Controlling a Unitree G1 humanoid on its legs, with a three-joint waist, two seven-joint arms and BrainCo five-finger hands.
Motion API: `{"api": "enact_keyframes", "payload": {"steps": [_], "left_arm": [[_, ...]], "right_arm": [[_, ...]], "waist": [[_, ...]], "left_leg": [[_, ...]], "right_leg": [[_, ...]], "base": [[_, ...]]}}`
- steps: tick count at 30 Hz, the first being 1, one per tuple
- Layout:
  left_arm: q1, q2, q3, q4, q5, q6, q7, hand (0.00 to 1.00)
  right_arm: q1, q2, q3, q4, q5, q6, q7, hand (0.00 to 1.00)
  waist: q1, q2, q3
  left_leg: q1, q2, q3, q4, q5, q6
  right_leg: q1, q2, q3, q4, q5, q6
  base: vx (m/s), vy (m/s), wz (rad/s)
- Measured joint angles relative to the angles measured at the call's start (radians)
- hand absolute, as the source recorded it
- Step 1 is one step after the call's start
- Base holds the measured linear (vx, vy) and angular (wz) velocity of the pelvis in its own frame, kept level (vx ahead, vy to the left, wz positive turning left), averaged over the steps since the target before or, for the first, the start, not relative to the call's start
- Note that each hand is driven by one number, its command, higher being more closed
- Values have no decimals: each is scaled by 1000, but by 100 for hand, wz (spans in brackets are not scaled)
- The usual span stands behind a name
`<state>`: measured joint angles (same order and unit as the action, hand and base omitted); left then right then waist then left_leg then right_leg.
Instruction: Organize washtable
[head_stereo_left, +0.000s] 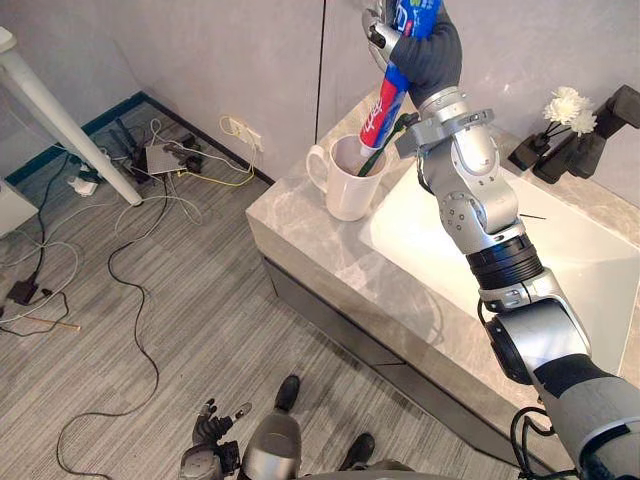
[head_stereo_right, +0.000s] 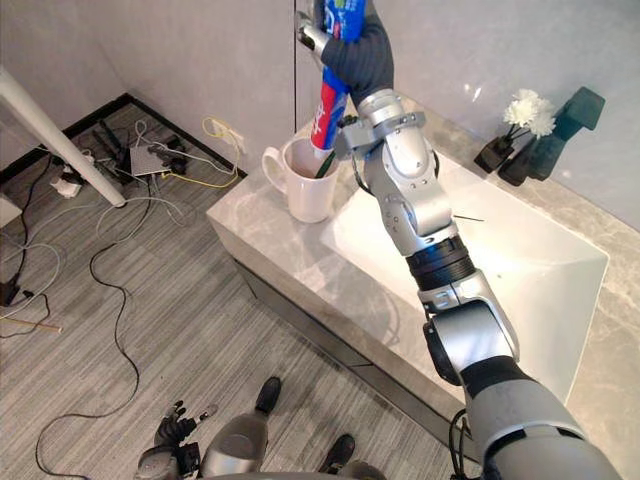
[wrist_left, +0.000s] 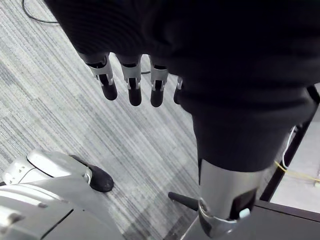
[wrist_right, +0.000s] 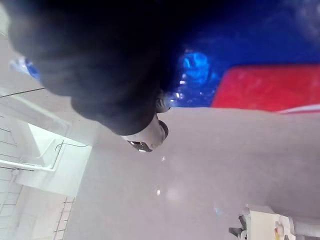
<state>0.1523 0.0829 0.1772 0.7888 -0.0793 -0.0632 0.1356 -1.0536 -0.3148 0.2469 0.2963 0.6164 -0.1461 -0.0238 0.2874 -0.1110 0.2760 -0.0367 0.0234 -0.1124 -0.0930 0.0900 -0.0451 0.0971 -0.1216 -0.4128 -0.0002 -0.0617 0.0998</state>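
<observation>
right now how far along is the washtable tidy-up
Done: a green toothbrush stands in the white mug. In hand: the right hand grips the toothpaste tube, its lower end at the mug's mouth. Still to do: lower and release it. The left hand hangs idle near the floor.

One mug (head_stereo_left: 345, 185), one toothpaste tube (head_stereo_left: 385, 105), maybe two flowers (head_stereo_left: 568, 108).

Floor cables (head_stereo_left: 175, 153), white table leg (head_stereo_left: 65, 124)

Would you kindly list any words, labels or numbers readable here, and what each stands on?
On the toothpaste tube in the right robot hand: white lettering on red and blue, too blurred to read.
On the white mug and the marble counter: no print to be seen.
</observation>
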Motion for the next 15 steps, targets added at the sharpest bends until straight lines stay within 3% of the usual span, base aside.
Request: {"api": "enact_keyframes", "payload": {"steps": [15], "left_arm": [[-1, 6, -10, -7, -16, -1, 1, 0]], "right_arm": [[0, 56, 0, 14, -1, 1, 1, 100]], "waist": [[1, 0, 26]], "left_leg": [[-5, 1, 4, 0, 0, 0]], "right_leg": [[-7, -1, 3, 1, 0, 0]], "base": [[0, 0, 0]]}}
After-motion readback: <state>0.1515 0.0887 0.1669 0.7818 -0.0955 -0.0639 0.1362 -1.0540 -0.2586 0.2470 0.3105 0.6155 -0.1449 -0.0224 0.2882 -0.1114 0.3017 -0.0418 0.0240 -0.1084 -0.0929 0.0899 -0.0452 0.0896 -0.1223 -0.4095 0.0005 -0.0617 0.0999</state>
